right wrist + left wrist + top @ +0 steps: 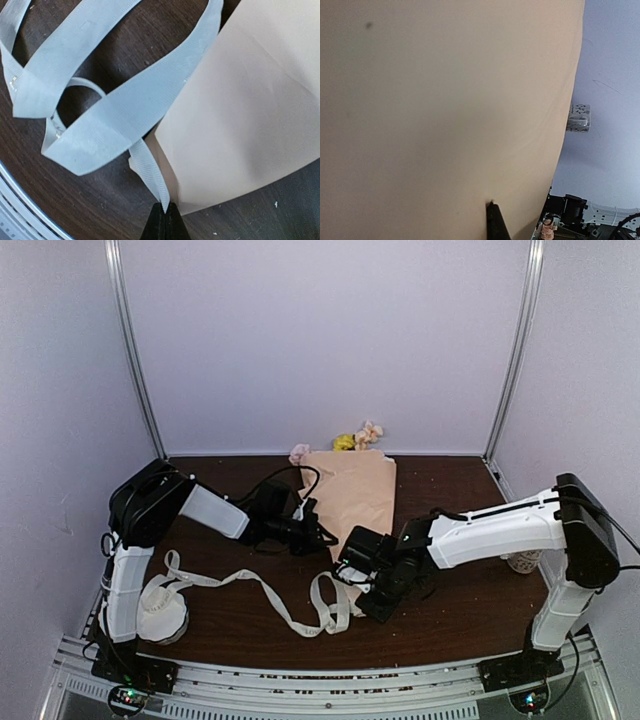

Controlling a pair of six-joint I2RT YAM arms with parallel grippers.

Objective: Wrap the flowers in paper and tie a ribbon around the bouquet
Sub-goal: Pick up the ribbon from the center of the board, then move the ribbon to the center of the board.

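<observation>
Right gripper [162, 222]: nearest the right wrist camera. The jaws are fully closed, with the dark tips pressed together on a narrow run of the ribbon [125, 110].
Ribbon at the tips: the pinched strand rises from the tips and passes under a broad band folded into loose loops beyond it.
Paper beside the tips: a lower corner of the peach-pink bouquet [250, 100] sits just beside the closed tips, on their right. It touches the pinched strand.
Surface: the loops and the paper corner lie on the dark brown table [85, 210].
Left gripper [495, 222]: the jaws are fully closed, and only the dark tips show at the bottom of the left wrist view. They meet the peach paper wall of the bouquet, which fills nearly the whole view, gripped at its edge.
Bouquet position: in the top view it lies mid-table between the two grippers. The left gripper is at its left edge and the right gripper at its narrow near end.
Blossoms [358, 437]: yellow and pale pink heads stick out of the wide far end, near the back wall.
Ribbon course: it runs from the white scalloped bowl [160, 612] beside the left arm's base rightward across the table. It ends in loops just to the left of the right gripper.
Patterned cup [578, 117]: stands at the right side, well apart from the bouquet.
</observation>
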